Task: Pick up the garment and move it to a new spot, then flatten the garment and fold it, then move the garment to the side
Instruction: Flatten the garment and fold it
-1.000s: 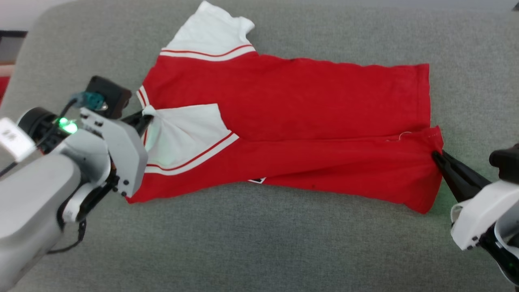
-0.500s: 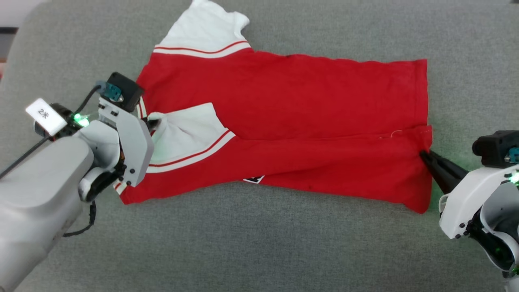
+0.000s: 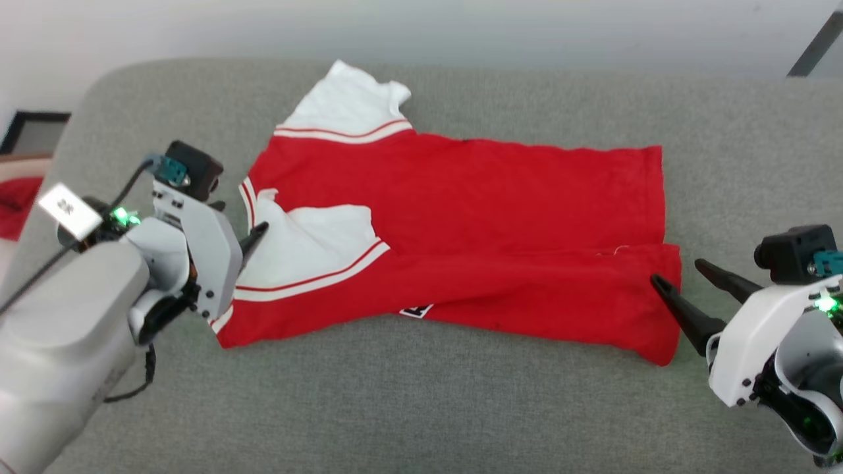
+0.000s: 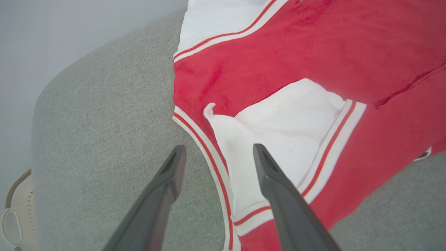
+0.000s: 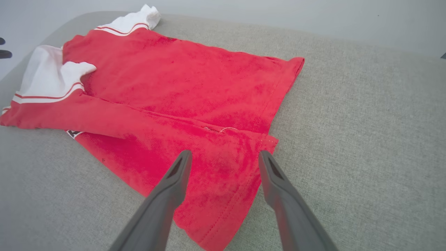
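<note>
Garment (image 3: pixel 474 217) lengthwise left-right, collar (image 3: pixel 248 197) leftward

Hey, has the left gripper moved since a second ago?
Yes. The left gripper has opened and drawn back toward the robot from the garment's white sleeve tip, which it pinched before.

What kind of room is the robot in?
Probably indoors, maybe a living room or a test room. The red jersey lies on a grey fabric cushion with a rounded corner, like a sofa seat, and a plain pale wall stands right behind it.
</note>
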Tool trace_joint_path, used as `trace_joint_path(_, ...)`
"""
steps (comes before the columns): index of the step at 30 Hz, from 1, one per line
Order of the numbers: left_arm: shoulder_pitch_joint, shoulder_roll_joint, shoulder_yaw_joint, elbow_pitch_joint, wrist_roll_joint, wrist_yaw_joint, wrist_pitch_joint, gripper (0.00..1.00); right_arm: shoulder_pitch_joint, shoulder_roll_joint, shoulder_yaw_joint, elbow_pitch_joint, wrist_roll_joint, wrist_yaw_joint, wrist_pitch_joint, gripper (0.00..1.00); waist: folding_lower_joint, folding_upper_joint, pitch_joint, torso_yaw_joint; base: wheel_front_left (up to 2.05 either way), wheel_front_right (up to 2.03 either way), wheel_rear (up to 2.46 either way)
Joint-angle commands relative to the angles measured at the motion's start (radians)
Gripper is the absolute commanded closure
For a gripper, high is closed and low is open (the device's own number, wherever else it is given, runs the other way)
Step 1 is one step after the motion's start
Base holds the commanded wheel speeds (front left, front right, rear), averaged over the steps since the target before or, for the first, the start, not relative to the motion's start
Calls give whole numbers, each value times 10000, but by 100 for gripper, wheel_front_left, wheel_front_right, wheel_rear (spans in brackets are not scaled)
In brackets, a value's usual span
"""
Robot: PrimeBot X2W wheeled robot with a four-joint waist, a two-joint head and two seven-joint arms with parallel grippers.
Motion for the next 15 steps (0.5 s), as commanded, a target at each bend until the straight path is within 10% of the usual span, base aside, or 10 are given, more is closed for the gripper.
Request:
trace_joint_path(1,244,22,43,-49,-48,22,-201,0,226,-46,-60,-166,-10,-8,-62,0,0,0,-608,-13,0,0,0)
trace_joint_path(15,1525,836,332,-2238,-341,1116,-1191,0,2017,42,-449,-1955,-1068,-8,-2306,0,0,0,-1675,142,0,0,0)
